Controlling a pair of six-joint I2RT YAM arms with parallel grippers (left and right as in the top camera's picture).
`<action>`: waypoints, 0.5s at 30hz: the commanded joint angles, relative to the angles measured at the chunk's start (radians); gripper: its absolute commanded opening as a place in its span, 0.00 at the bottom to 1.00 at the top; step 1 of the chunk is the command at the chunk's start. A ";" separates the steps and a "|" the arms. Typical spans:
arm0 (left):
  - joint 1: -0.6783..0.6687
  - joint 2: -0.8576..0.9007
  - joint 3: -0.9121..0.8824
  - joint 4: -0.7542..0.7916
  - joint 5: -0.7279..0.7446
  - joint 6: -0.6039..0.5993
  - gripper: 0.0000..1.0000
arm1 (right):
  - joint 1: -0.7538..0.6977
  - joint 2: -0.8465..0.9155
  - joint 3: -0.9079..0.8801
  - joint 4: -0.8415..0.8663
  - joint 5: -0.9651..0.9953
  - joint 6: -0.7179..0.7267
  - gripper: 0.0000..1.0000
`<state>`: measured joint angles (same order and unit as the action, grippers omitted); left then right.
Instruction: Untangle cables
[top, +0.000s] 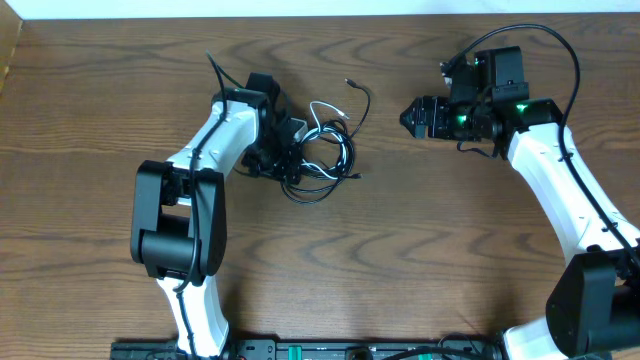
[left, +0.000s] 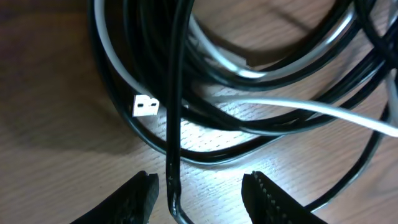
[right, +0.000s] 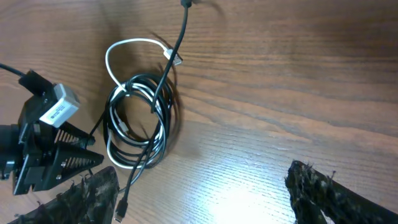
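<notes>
Over the wooden table (top: 450, 250), the cables (top: 330, 155) sit bunched in one coil left of centre, black loops wound round and round with a white cord (left: 323, 115) threaded through them. The left gripper (left: 202, 196) is right down at the coil's left edge. From its wrist camera the jaws stand apart, and a single black cord (left: 172, 155) runs straight down the gap between the two toothed fingertips (left: 137, 199). It lies closer to one finger than the other, and nothing is pinched. It may be just brushing that nearer finger, though the close-up is too blurred to tell. A small white plug (left: 145, 106) lies flat on the wood just beside that cord, tucked against the inner curve of the black loops.

Across the table, the right gripper (top: 408, 117) hangs well apart from the bundle, off to its right and slightly farther back. Its jaws are spread wide, with only bare wood between them. From its wrist camera the whole coil shows. A white loop pokes out of the top of the tangle, and a loose black lead (right: 178, 37) trails away from it toward the far edge, ending in a small plug. The left gripper is against the coil's side.
</notes>
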<state>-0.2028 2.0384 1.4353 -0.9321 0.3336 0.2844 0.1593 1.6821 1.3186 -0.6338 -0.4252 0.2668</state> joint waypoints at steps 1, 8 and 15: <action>0.004 0.004 -0.003 0.005 -0.012 -0.017 0.50 | 0.006 0.003 0.014 -0.003 0.005 -0.013 0.84; 0.004 0.004 -0.003 0.004 -0.001 -0.040 0.12 | 0.006 0.003 0.014 -0.006 0.004 -0.013 0.84; 0.005 -0.021 0.039 -0.012 -0.002 -0.118 0.08 | 0.019 0.003 0.014 -0.006 0.005 -0.013 0.84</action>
<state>-0.2028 2.0384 1.4361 -0.9318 0.3313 0.2169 0.1600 1.6821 1.3186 -0.6369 -0.4252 0.2668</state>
